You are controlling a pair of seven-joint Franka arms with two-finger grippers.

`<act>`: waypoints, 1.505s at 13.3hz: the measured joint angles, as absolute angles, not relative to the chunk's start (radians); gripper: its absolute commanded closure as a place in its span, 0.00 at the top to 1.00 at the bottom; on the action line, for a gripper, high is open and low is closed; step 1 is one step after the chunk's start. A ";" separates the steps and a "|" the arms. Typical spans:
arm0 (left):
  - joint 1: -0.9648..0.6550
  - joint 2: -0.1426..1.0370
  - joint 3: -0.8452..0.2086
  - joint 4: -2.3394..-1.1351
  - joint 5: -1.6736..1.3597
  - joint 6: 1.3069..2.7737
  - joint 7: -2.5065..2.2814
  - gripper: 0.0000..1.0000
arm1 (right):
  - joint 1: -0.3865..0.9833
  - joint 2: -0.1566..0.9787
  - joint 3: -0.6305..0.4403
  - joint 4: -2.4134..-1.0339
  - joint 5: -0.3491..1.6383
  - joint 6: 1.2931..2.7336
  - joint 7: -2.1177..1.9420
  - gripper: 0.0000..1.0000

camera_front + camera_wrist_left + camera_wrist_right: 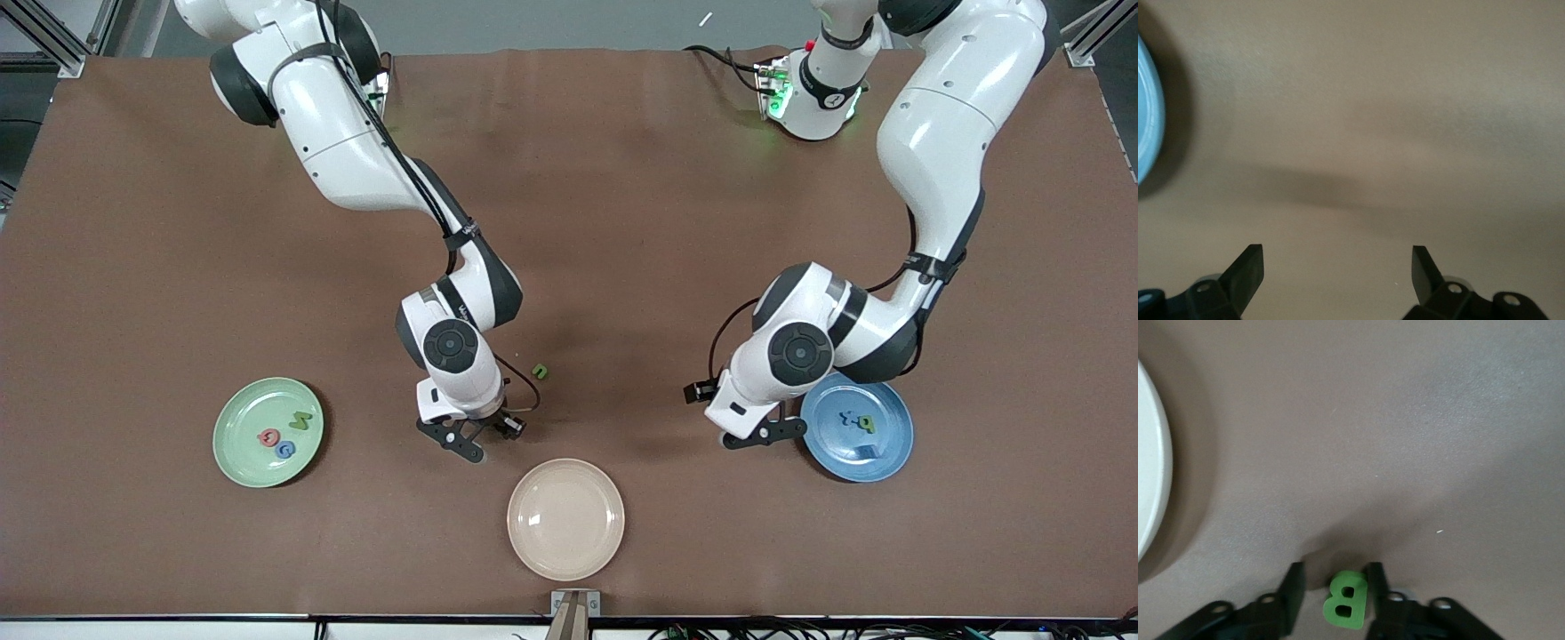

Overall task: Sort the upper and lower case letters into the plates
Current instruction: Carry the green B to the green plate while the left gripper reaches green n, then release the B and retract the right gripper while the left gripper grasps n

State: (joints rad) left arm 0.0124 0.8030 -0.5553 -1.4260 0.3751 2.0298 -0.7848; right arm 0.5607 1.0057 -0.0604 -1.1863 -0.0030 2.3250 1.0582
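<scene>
The right hand (1331,587) is closing around a green letter B (1345,600) on the counter (622,222) near the beige plate (565,518), while the left hand (1338,273), spread wide, waits beside the blue plate (858,427).

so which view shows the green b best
The right wrist view: the green B sits face-up between the right gripper jaws, its shape readable. In the front view that gripper hides it. The left wrist view shows only bare table and the blue plate rim.
</scene>
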 measured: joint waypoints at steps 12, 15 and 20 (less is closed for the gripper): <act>-0.174 0.881 -0.554 -1.388 0.211 2.237 -1.176 0.72 | 0.383 0.928 -0.074 -1.126 -0.040 2.102 0.636 0.01; -0.349 0.935 -0.451 -1.322 0.211 2.354 -1.375 0.69 | 0.275 0.881 -0.075 -1.126 -0.040 2.026 0.339 0.02; -0.598 1.017 -0.269 -1.188 0.209 2.432 -1.578 0.57 | 0.084 0.875 -0.075 -1.142 -0.039 1.905 -0.124 0.08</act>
